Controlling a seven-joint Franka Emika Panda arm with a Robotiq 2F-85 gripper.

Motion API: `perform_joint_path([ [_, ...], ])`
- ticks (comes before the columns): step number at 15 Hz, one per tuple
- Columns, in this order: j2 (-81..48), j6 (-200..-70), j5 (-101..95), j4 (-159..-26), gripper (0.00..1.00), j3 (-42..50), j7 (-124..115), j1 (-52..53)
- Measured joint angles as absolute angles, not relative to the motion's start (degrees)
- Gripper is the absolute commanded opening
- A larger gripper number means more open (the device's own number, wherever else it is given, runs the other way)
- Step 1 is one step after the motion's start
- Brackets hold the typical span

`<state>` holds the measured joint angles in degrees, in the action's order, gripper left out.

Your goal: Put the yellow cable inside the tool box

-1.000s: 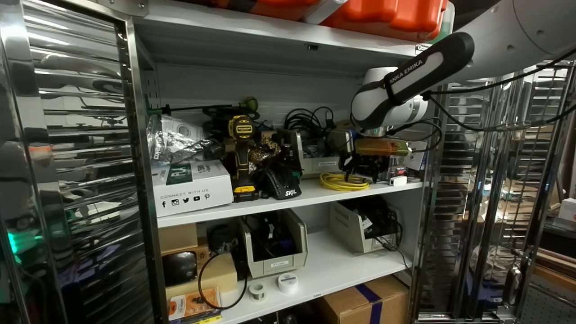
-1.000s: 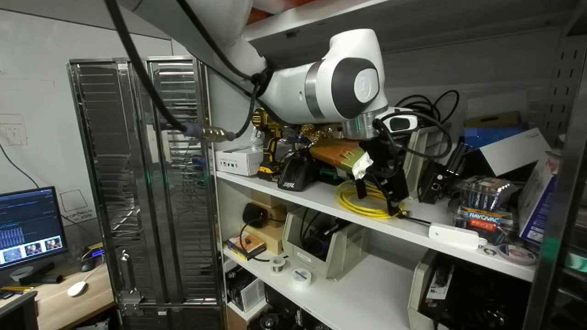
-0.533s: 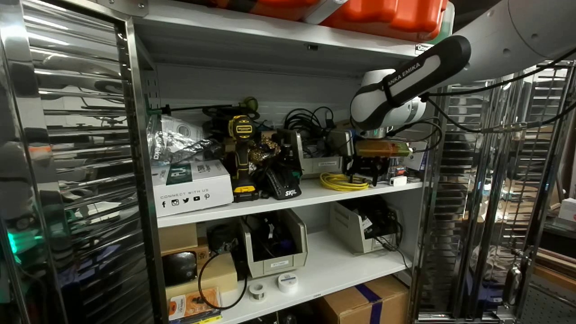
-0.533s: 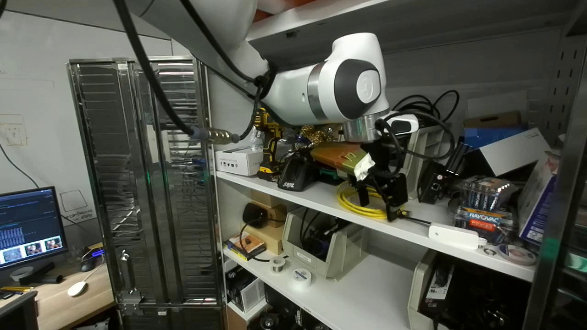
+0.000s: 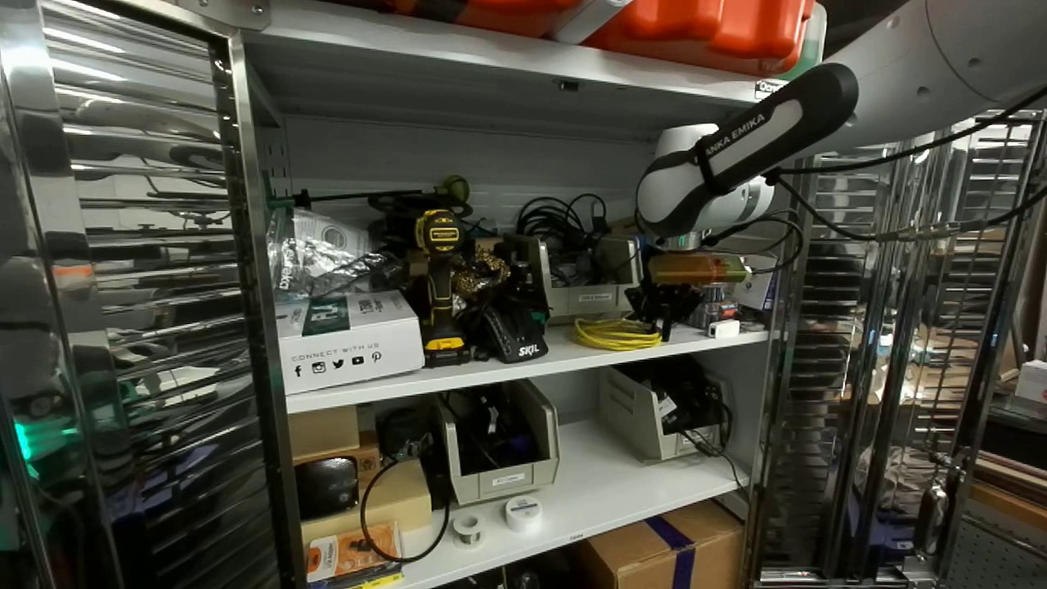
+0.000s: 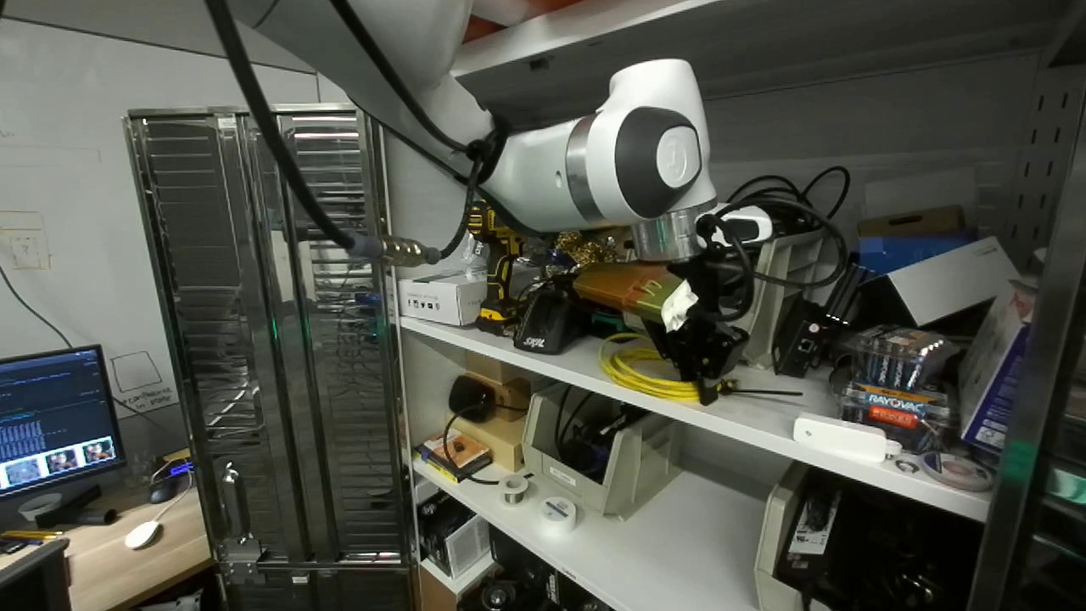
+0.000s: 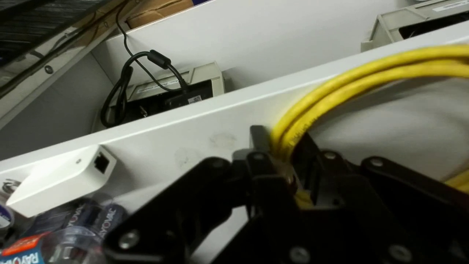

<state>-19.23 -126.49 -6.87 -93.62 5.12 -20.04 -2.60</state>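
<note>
The yellow cable (image 5: pixel 617 334) lies coiled on the middle shelf in both exterior views. Near the front lip, my gripper (image 6: pixel 711 390) points down at the coil's end. In the wrist view two yellow strands (image 7: pixel 329 97) run between the fingertips of the gripper (image 7: pixel 281 143); the jaws are still closing on them. Pale grey bins stand around: one bin (image 5: pixel 585 303) right behind the coil, holding black cords, and two on the shelf below, a left bin (image 5: pixel 503 484) and a right bin (image 5: pixel 634 409). Which of them is the tool box I cannot tell.
A white adapter (image 6: pixel 840 437) and battery packs (image 6: pixel 895 403) sit beside the gripper on the same shelf. A black charger (image 5: pixel 511 335), a yellow-black drill (image 5: pixel 442 286) and a white printed box (image 5: pixel 352 343) stand along it. The shelf above (image 5: pixel 491 49) overhangs the arm.
The gripper first sank slightly, then its fingers closed in around the cable strands. The coil has slid a little to the left in both exterior views.
</note>
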Motion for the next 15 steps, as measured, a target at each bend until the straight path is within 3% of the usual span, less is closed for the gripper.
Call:
perform_joint_path([
  [2, -18.61, -126.48, -8.41, -94.42, 0.09, 5.21, -19.45, -2.59],
  [9, -6.96, -128.17, -13.32, -105.13, 0.07, 6.08, -17.02, -2.79],
  [15, 5.74, -137.28, -8.76, -113.31, 0.04, 6.12, -15.81, -4.51],
])
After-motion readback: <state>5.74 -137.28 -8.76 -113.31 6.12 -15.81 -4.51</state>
